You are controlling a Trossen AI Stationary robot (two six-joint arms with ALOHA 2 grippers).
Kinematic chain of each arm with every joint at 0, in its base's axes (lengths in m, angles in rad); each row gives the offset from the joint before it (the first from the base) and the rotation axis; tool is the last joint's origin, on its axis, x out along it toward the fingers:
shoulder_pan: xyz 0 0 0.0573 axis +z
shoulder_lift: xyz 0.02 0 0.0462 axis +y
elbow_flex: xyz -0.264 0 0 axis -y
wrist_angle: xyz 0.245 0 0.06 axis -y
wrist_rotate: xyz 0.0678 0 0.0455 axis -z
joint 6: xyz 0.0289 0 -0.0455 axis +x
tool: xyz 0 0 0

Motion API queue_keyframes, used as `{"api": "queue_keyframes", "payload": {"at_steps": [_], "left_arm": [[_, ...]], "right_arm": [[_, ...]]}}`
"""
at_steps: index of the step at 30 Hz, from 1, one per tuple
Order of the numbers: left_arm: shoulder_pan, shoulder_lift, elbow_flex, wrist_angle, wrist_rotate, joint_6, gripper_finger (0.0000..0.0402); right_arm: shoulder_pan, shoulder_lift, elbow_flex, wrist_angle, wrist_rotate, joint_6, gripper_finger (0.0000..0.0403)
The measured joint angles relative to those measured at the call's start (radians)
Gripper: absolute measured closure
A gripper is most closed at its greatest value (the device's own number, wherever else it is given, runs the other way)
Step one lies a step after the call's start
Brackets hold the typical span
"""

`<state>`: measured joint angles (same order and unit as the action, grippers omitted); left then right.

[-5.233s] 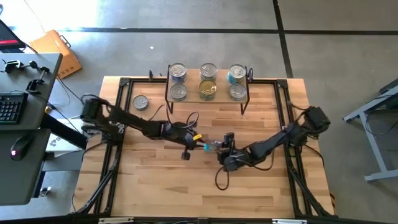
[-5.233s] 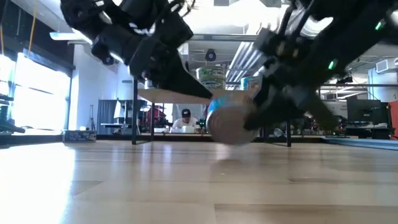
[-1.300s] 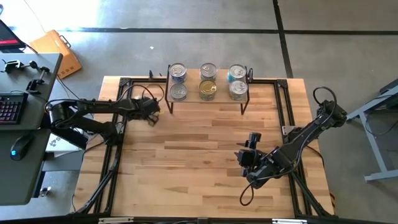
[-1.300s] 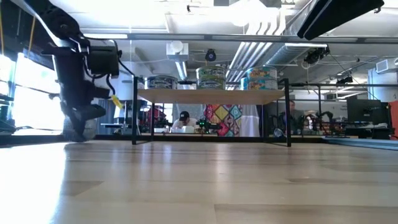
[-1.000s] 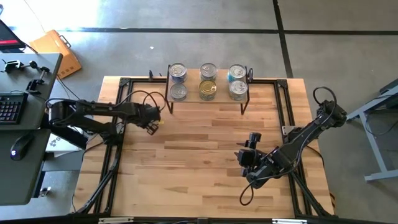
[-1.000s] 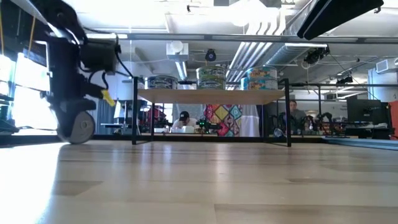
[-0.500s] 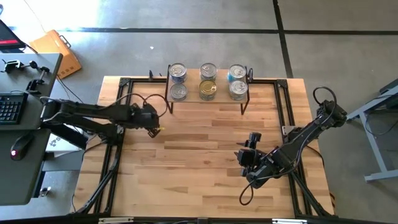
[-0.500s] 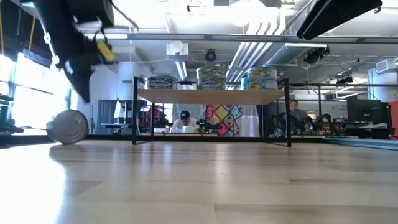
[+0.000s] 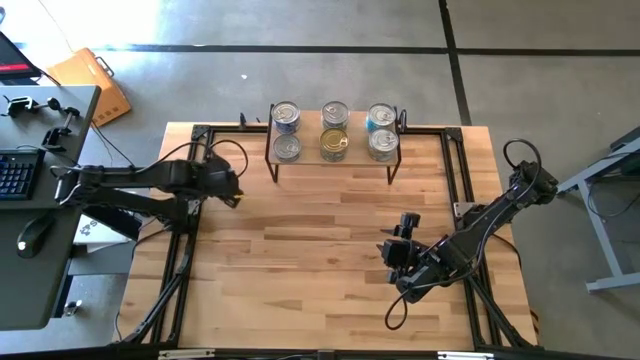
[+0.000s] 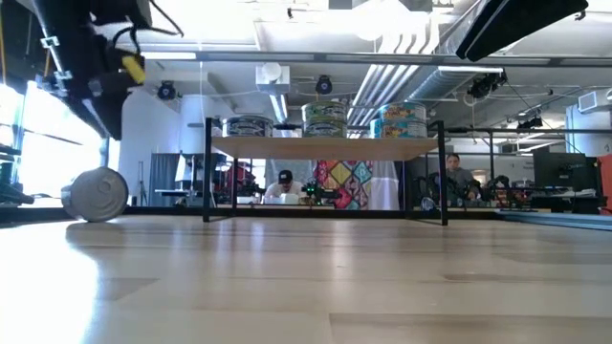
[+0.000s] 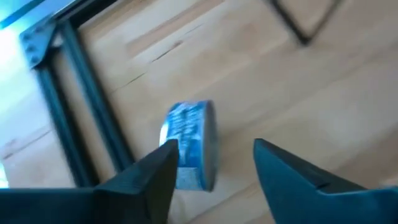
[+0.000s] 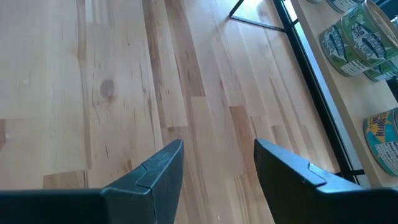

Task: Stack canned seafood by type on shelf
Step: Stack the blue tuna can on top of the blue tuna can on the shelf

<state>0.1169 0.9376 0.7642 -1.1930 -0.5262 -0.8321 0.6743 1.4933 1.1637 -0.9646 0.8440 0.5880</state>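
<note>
Blue-labelled tin (image 11: 189,144) now lies on its edge on the tabletop (image 9: 320,250), just ahead of the left jaws (image 11: 211,165), which have sprung wide and let it go; likely a dropped grasp needing another try. Shelf (image 9: 334,152) holds six tins. Right jaws (image 12: 217,165) wait open over bare wood, the workshop behind.

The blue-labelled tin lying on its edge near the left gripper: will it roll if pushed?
Probably yes: the tin stands on its round rim on the smooth table, so a nudge may roll it. Its metal lid looks stiff and slippery. The open left gripper is apart from it.
</note>
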Motion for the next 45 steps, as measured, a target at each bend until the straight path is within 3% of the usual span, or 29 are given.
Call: {"api": "queue_keyframes", "payload": {"at_steps": [7,13,18,22,27,29,33,38,42,45], "left_arm": [[0.084,0.007,-0.101,0.049,0.017,-0.039,0.0142],[0.171,0.006,-0.195,0.156,0.015,-0.022,0.0135],[0.224,0.006,-0.264,0.317,0.107,0.069,0.0136],[0.238,0.006,-0.285,0.360,0.142,0.083,0.0168],[0.198,0.006,-0.294,0.358,0.208,0.074,0.0277],[0.159,0.006,-0.293,0.370,0.247,0.056,0.0284],[0.033,0.001,-0.272,0.392,0.380,0.015,0.0284],[-0.164,-0.010,-0.192,0.470,0.546,0.056,0.0284],[-0.278,-0.010,-0.176,0.699,0.719,0.253,0.0284],[-0.321,-0.010,-0.178,0.967,0.769,0.362,0.0284]], "right_arm": [[0.001,0.000,0.000,0.000,-0.001,-0.001,0.0217],[0.001,0.000,0.000,-0.003,-0.001,-0.006,0.0217],[0.001,0.000,0.000,-0.003,0.007,-0.002,0.0217],[0.001,0.000,0.000,0.000,0.016,-0.002,0.0217],[0.001,0.000,0.000,0.036,0.039,-0.015,0.0217],[0.001,0.000,-0.003,0.074,0.050,-0.052,0.0217],[-0.007,-0.001,-0.074,0.265,0.069,-0.219,0.0217],[-0.078,0.000,-0.243,0.660,-0.082,-0.549,0.0217],[-0.146,0.000,-0.378,1.187,-0.263,-0.921,0.0217],[-0.198,0.000,-0.420,1.402,-0.414,-1.202,0.0217]]}}
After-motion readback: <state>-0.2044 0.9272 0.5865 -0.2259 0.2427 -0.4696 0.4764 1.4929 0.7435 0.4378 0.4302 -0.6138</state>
